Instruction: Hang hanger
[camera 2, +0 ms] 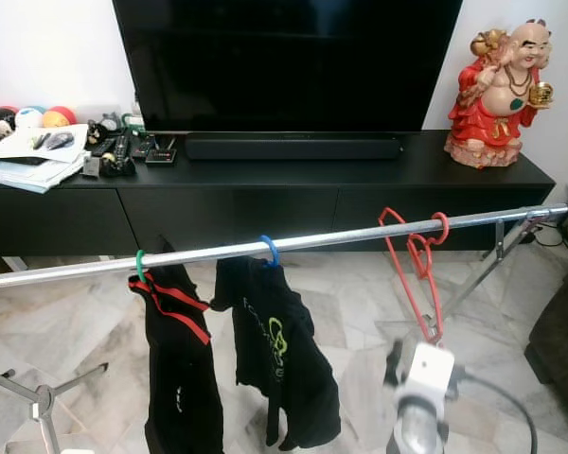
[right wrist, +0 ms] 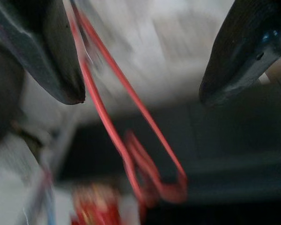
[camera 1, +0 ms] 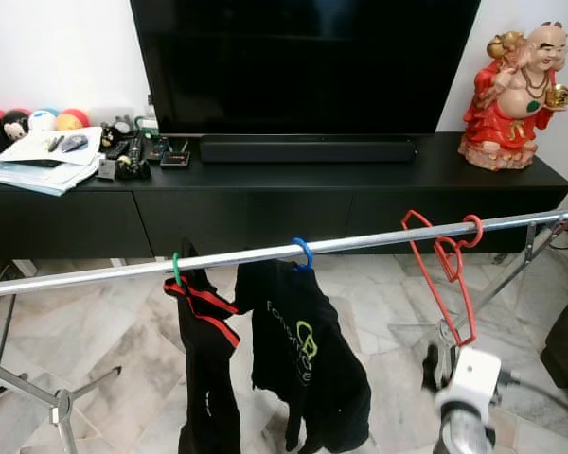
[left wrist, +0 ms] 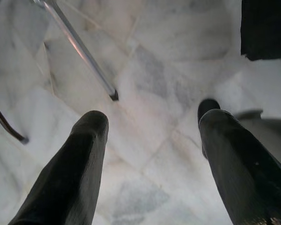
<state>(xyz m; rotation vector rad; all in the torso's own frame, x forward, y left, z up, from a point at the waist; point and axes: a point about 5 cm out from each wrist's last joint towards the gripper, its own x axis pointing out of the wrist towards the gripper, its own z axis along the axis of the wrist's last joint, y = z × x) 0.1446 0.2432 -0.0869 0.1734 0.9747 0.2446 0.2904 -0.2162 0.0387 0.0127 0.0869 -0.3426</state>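
Below the rail [camera 1: 265,253], I see my right pincer [right wrist: 140,93] spread wide, released, just under the hooked red hanger [camera 1: 445,270].

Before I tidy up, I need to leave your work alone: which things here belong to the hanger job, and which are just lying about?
Job: red hanger, metal rail, right hand, two hung black garments.
Lying about: television, red figurine, papers.

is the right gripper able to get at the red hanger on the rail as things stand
Probably yes. The right gripper is open just below the red hanger, which hangs tilted from the rail, with its wire between the spread fingers and nothing blocking.
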